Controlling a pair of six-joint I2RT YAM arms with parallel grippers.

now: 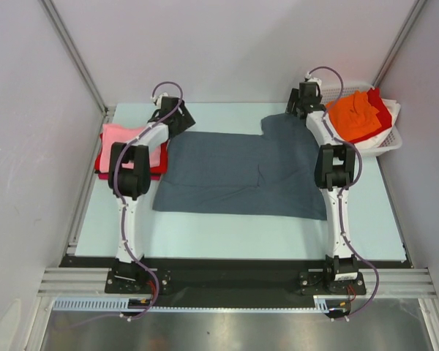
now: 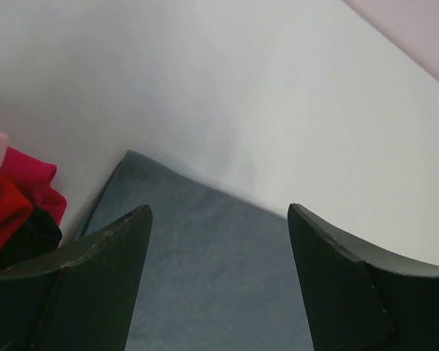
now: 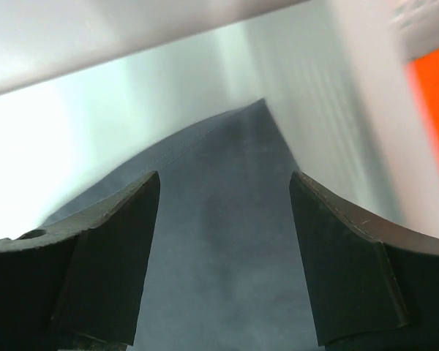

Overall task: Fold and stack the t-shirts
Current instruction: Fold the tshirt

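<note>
- At 2 o'clock, basket (image 1: 390, 142) holds orange tee (image 1: 355, 111) over red tee (image 1: 383, 110).
- Grey tee (image 1: 234, 172) lies flat mid-surface, long axis 9-to-3, one sleeve toward 12.
- Left claw (image 2: 219, 208) and right claw (image 3: 224, 175) both spread, over its far corners.

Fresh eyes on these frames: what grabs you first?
The large slate blue-grey t-shirt spread flat in the middle of the top view. A bright orange t-shirt is heaped in the white plastic lattice basket far right, and a pink t-shirt lies on a red t-shirt far left. The left gripper and right gripper stand open at the grey shirt's far corners.
</note>
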